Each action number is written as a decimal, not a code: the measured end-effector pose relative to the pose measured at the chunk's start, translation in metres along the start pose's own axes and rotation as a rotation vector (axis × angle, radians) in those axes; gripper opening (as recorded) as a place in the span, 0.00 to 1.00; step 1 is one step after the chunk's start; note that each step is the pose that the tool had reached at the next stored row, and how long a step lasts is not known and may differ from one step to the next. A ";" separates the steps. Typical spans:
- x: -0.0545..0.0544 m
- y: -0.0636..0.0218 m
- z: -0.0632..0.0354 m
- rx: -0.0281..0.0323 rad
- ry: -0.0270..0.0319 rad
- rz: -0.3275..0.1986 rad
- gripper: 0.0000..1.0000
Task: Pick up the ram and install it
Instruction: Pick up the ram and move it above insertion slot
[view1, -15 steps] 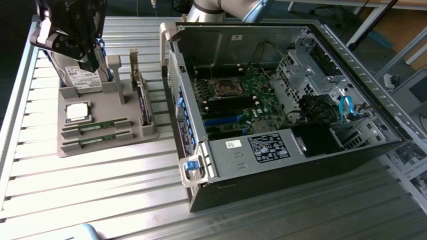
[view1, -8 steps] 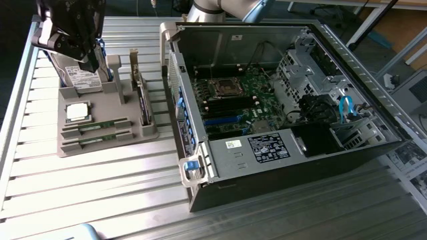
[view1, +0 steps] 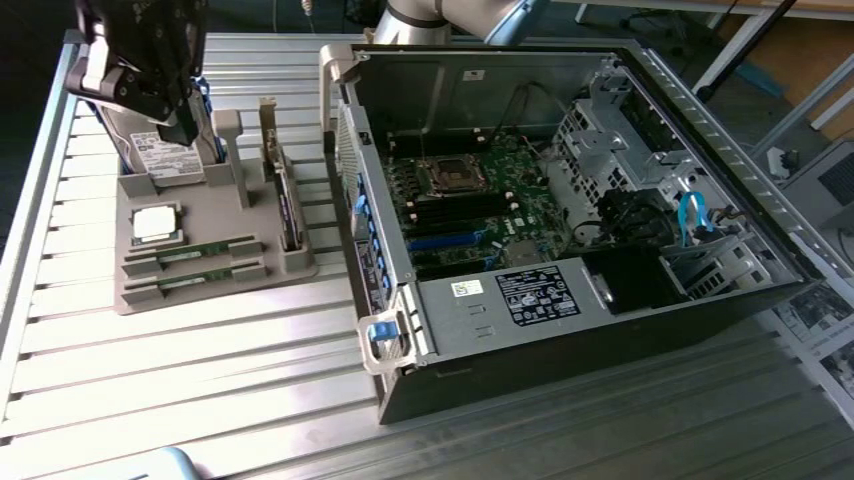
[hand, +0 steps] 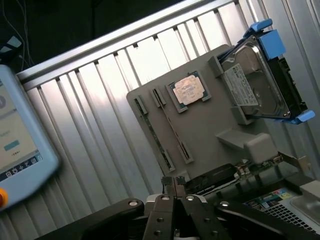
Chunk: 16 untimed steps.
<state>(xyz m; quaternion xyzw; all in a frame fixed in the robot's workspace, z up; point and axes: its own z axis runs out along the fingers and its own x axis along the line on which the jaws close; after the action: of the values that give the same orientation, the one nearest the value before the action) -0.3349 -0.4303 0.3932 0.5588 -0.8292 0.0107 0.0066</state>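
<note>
Nearest the wrist camera, the hand (hand: 172, 186) has its fingers pressed together, gripping nothing. Beyond it a grey holder (hand: 210, 135) sits on the slatted metal counter (hand: 100, 110), with the ram (view1: 203, 279) and a second ram (view1: 200, 252) lying in side-by-side slots, apart from the hand. Past them sit the processor (view1: 154, 222), then the upright hard drive (view1: 166, 157). The open computer case (view1: 400, 80) stands at the exterior view's right.

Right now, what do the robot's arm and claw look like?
The claw is matt black, built of angular linkage bars studded with round silver bolt heads and narrowing toward its front end. In the exterior view its dark body carries a pale grey bracket. The arm is a smooth, rounded, silver-grey tube.
</note>
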 end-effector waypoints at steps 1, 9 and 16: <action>0.000 0.0000 0.0000 0.0003 0.0004 -0.005 0.11; 0.000 0.0000 0.0000 0.0025 0.0030 -0.047 0.11; 0.000 0.0000 0.0000 0.0044 0.0052 -0.085 0.11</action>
<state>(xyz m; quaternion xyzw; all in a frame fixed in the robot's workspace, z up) -0.3349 -0.4303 0.3932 0.5934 -0.8047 0.0137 0.0079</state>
